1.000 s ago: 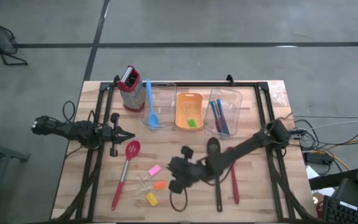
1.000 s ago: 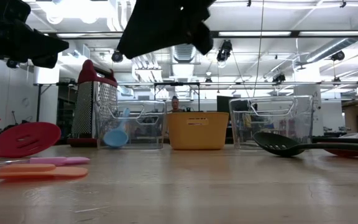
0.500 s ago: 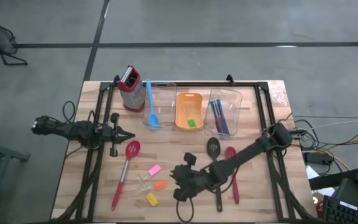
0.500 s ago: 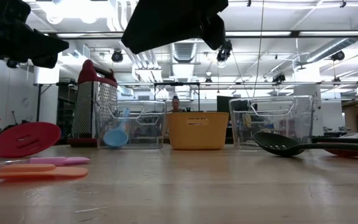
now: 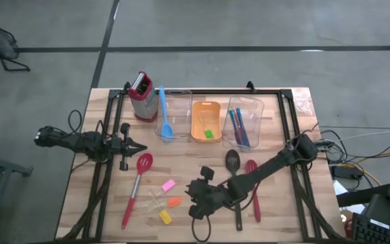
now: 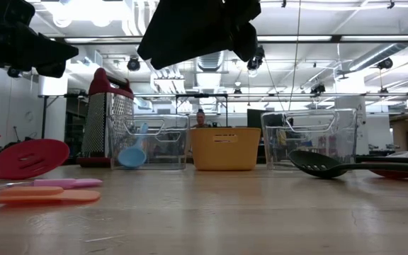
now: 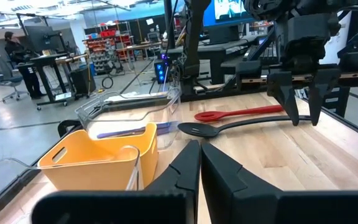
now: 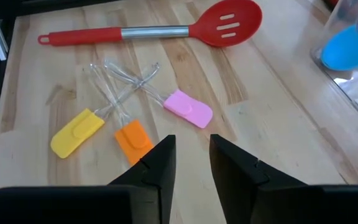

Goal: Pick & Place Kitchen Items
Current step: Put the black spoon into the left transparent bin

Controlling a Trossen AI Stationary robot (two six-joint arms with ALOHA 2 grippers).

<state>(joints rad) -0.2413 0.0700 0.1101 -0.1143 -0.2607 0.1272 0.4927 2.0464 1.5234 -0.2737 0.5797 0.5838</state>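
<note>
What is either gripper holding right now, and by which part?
Nothing. The right gripper hangs open above the small orange spatula, gripping none of the spatulas. The left gripper is shut and empty at the table's left side.

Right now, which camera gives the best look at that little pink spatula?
The right wrist view: the pink spatula fills the middle, clear handle crossing the others. The high view shows it as a small pink patch left of the right gripper. The low view sees it edge-on, a thin strip. The left wrist view misses it.

High cam overhead, low cam table-level; both share orange tray (image 5: 205, 120).
</note>
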